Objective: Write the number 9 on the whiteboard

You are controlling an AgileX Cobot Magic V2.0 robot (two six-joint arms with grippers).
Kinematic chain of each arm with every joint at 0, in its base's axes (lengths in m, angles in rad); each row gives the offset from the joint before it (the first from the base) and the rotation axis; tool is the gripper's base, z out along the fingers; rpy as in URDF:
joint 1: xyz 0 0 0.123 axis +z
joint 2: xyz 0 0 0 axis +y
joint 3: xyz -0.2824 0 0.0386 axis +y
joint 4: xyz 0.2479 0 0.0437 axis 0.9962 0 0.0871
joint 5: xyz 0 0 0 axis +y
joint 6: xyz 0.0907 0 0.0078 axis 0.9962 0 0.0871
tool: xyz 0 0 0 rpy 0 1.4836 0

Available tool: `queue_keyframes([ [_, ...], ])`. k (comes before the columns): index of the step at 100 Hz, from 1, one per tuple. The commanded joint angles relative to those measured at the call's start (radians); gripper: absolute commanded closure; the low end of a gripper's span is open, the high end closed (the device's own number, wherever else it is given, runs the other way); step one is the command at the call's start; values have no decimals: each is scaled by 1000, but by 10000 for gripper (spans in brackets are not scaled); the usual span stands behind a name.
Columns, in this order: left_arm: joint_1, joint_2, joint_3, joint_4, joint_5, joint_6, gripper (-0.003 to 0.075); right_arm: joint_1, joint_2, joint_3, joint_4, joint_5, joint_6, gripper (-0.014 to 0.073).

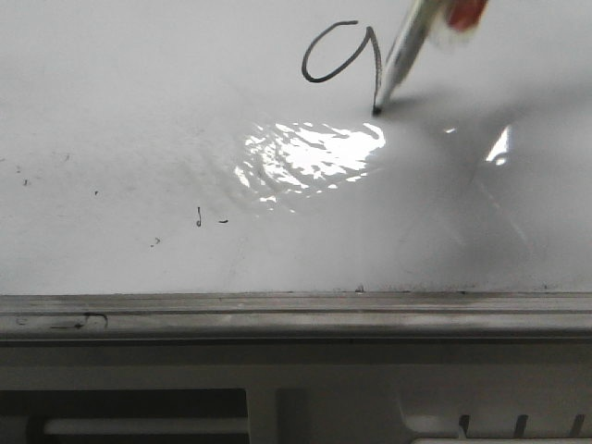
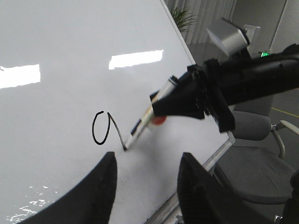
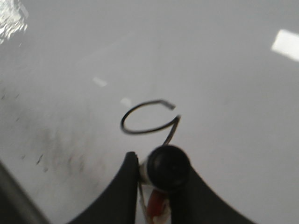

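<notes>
The whiteboard (image 1: 139,111) fills the front view, glossy white with glare. On it is the number 9 (image 1: 342,57), a thin black open loop with a tail running down to the marker tip. It also shows in the left wrist view (image 2: 103,128) and the right wrist view (image 3: 149,117). My right gripper (image 3: 156,175) is shut on a white marker (image 1: 407,51) with a black end and red label; its tip touches the board at the tail's end (image 1: 376,112). My left gripper (image 2: 145,186) is open and empty, hovering over the board near the marker (image 2: 142,126).
A grey metal rail (image 1: 296,314) runs along the board's near edge. Tiny black ink specks (image 1: 199,218) dot the lower left of the board. A grey office chair (image 2: 252,154) and a plant (image 2: 183,17) stand beyond the board's side edge.
</notes>
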Motion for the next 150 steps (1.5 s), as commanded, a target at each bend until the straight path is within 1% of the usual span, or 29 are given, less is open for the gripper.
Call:
queue_keyframes([
  [1, -9, 2, -26, -25, -32, -8, 447, 28, 7, 58, -28, 40, -22, 648],
  [9, -9, 2, -26, -25, -32, -8, 447, 62, 9, 93, -19, 31, -22, 648],
  [15, -9, 2, -26, -25, -32, -8, 447, 69, 9, 105, -5, 23, -22, 648],
  [31, -9, 4, -26, -25, -32, -8, 447, 69, 4, 99, -1, -15, -22, 648],
  [41, -9, 18, -26, -25, -16, -8, 447, 81, -36, 72, -1, -8, -22, 649],
  [57, -9, 107, -26, -21, 54, -8, 447, 144, -114, 21, -3, -8, -22, 649],
  [67, -9, 206, -28, -26, 106, 30, 447, 193, -133, 0, -5, -12, -22, 649],
  [75, -9, 298, -35, -33, 145, 97, 446, 226, -133, -12, -5, -15, -22, 649],
  [85, -13, 394, -58, -112, 194, 211, 446, 267, -131, -14, -5, -33, -22, 649],
  [97, -13, 477, -95, -259, 250, 407, 443, 314, -129, -14, -5, -72, -22, 649],
  [107, -13, 527, -113, -386, 303, 611, 443, 338, -129, -14, 0, -111, -22, 651],
  [117, -13, 561, -116, -484, 347, 750, 443, 354, -129, -14, 33, -137, -22, 652],
  [133, -13, 606, -116, -570, 379, 844, 443, 390, -129, -14, 63, -146, -22, 652],
  [150, -13, 641, -116, -584, 386, 869, 443, 438, -127, -14, 65, -146, -22, 652],
])
